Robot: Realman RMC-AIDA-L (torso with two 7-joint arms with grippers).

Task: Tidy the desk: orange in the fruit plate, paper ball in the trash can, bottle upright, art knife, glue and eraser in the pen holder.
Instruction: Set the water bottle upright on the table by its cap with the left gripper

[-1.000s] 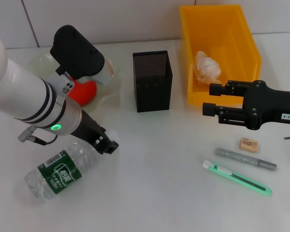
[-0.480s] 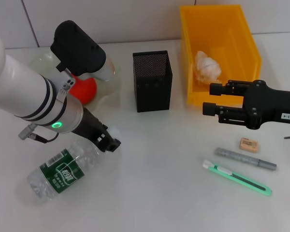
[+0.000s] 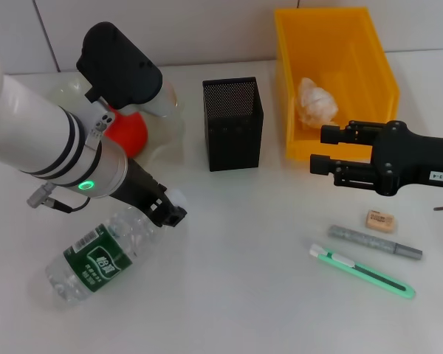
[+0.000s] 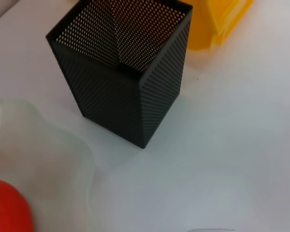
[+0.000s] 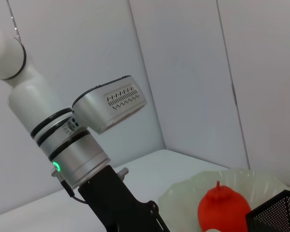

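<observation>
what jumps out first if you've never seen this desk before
The bright yellow bin at the back right, with a crumpled paper ball inside, grabs the eye first. Next is the big white left arm reaching down to a clear bottle lying on its side at the front left, left pincer at its neck. Behind it, an orange sits on a pale plate.

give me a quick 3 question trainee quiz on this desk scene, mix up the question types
1. True or false: the paper ball already lies in the yellow bin.
2. The bottle is: A) upright B) lying on its side C) inside the pen holder.
3. Fill in: the orange sits in the fruit ____.

Key:
1. True.
2. B. It lies on the table with the left gripper at its neck end.
3. Plate. The art knife, glue and eraser lie on the table below the right gripper.
</observation>
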